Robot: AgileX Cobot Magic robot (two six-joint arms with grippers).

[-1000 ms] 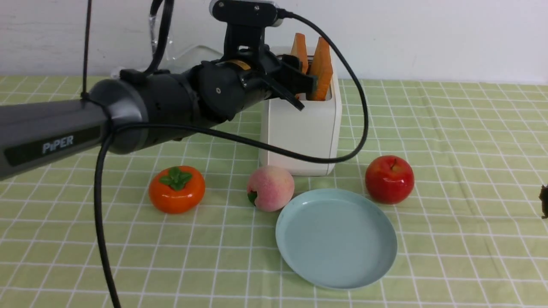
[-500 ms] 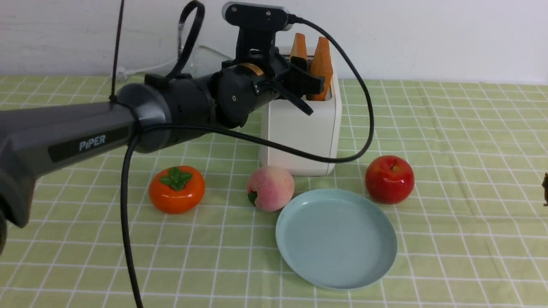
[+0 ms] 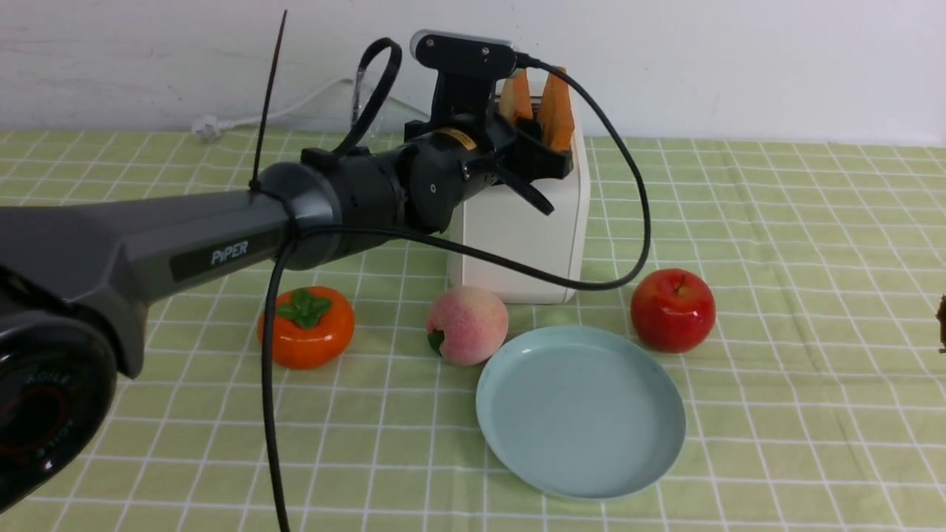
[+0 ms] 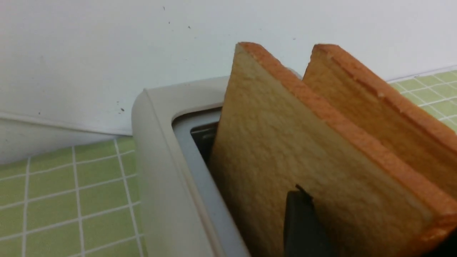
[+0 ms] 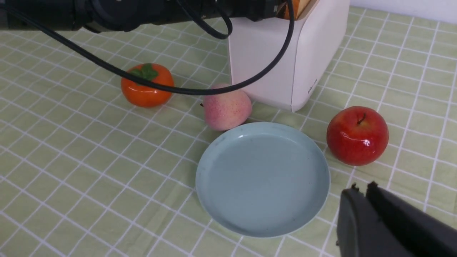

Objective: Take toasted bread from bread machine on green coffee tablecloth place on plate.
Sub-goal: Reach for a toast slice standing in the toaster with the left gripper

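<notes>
Two slices of toasted bread [image 3: 556,111] stand upright in the white bread machine [image 3: 525,244] at the back of the green coffee tablecloth [image 3: 813,244]. My left gripper [image 3: 550,174] is at the slots. In the left wrist view its jaws are apart, with the nearer slice [image 4: 285,153] between them. One finger [image 4: 303,225] lies against that slice's face and the other shows only at the frame's corner. The light blue plate [image 3: 580,414] lies bare in front of the machine. My right gripper [image 5: 362,187] hovers shut and holding nothing, beside the plate [image 5: 262,178].
A peach [image 3: 467,325] sits between the machine and the plate, with an orange persimmon to the left and a red apple to the right. The left arm's black cable [image 3: 473,258] loops across the machine's front. A white wall stands right behind.
My left arm has reached further right and lower over the bread machine, so its fingers now sit deeper around the slice. Both slices stay in their slots. The right gripper has not moved.
</notes>
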